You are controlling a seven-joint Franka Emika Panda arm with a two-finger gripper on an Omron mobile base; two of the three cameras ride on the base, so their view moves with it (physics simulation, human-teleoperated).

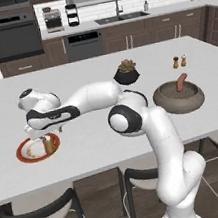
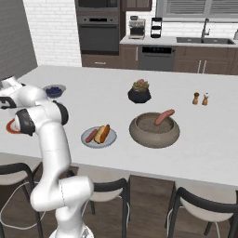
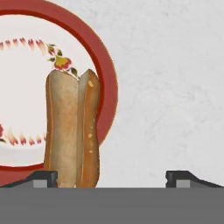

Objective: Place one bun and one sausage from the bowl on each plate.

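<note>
The end effector hangs over the red-rimmed plate at the near left of the worktop, its fingertips spread apart, a bun beside the left one and standing on the plate's edge. Farther along, the grey plate carries a bun and sausage; another sausage leans in the bowl
</note>
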